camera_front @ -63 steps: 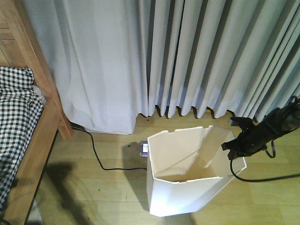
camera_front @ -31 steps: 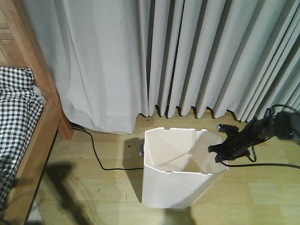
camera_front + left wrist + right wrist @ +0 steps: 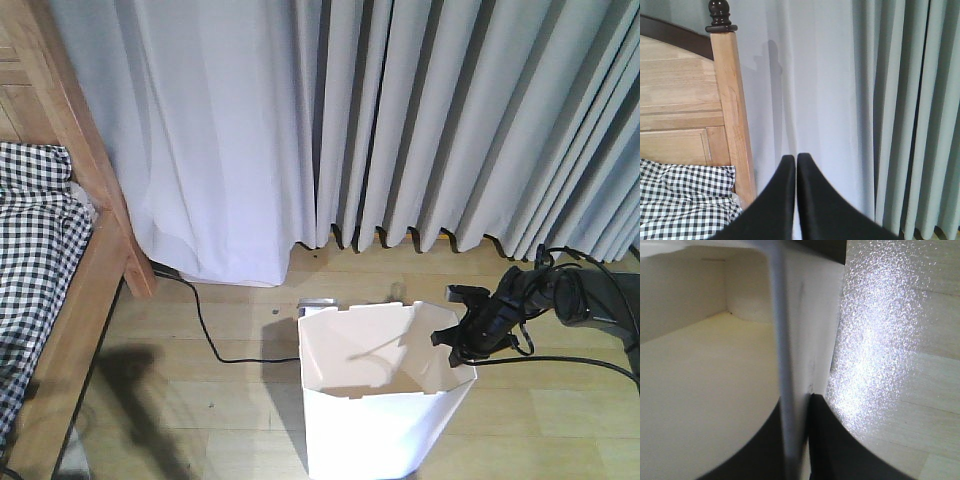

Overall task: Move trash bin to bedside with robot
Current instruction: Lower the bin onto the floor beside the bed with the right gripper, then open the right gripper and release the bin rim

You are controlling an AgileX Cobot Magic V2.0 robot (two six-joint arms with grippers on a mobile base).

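**A:** Where do you have the trash bin [image 3: 380, 400] right now?

**B:** Your bin stands upright on the wooden floor [image 3: 230, 410], below the grey curtains [image 3: 430, 120], towards the lower middle of the front view. It is well apart from the bed [image 3: 85, 290], which runs along the left edge with its checked bedding [image 3: 30, 260].

**A:** And your right gripper [image 3: 802, 440]?

**B:** It is clamped on the bin's thin wall [image 3: 785, 365] at the right-hand rim. In the wrist view you see one black finger inside the bin and the other outside, the wall pinched between them. From the front, the black arm [image 3: 500, 320] reaches in from the right, a black cable [image 3: 560, 362] trailing behind it.

**A:** The left gripper [image 3: 796, 165]?

**B:** Closed, fingertips touching, holding nothing. It points at the curtain beside the bedpost [image 3: 732, 110].

**A:** Anything else on the floor?

**B:** A black floor cable [image 3: 215, 340] between bed and bin.
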